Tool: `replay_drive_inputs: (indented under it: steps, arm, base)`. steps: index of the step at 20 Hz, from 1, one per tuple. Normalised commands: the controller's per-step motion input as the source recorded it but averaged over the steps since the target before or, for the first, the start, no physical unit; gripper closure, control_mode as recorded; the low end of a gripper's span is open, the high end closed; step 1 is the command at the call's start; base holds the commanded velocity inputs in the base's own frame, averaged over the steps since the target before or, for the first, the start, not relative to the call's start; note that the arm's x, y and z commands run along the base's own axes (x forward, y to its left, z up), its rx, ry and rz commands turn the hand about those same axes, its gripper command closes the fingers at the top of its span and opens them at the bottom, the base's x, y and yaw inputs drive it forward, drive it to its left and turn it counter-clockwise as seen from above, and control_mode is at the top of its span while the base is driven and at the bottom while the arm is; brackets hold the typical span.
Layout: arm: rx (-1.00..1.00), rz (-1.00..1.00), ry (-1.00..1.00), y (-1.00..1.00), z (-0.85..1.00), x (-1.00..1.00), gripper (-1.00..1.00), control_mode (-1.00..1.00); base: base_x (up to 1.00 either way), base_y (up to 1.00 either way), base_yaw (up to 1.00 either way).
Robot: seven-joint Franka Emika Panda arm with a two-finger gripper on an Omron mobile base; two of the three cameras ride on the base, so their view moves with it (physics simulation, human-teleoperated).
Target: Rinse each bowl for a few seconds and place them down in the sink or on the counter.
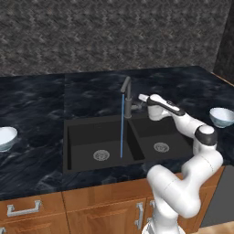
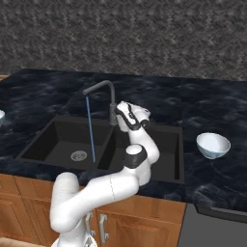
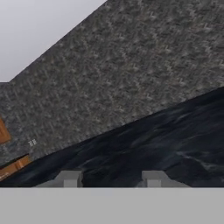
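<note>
The gripper [image 3: 109, 179] is hanging by the faucet [image 1: 127, 93] with its jaws partly apart and holding nothing, while both bowls [image 2: 213, 145] [image 1: 6, 137] are sitting far off on the counter [image 1: 36, 160], so water is running for nothing.

Black veined counter [image 1: 41, 105], pale-blue bowls [image 2: 212, 144]

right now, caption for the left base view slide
Water runs from the faucet into the left sink basin, gripper empty.
</note>
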Motion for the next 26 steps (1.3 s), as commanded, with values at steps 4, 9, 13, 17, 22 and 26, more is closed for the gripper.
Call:
replay_drive_inputs:
  steps: [4,9,13,17,22,26]
  arm:
    - [0.06,0.00,0.07,-0.29,0.64,0.00,-1.00,-1.00]
    - [0.01,0.00,0.10,-0.06,0.77,0.00,-1.00,-1.00]
    - [0.00,0.00,0.10,-0.01,0.83,0.00,-1.00,-1.00]
    - [0.00,-0.01,0.20,-0.10,0.81,-0.08,-1.00,-1.00]
    - [0.00,-0.05,0.20,-0.12,0.72,-0.23,-1.00,-1.00]
    - [0.00,-0.08,0.09,-0.25,0.59,-0.49,-1.00,-1.00]
  base:
    - [0.00,0.00,0.00]
    - [0.00,0.00,0.00]
    - [0.00,0.00,0.00]
    - [0.00,0.00,0.00]
    - [0.00,0.00,0.00]
    - [0.00,0.00,0.00]
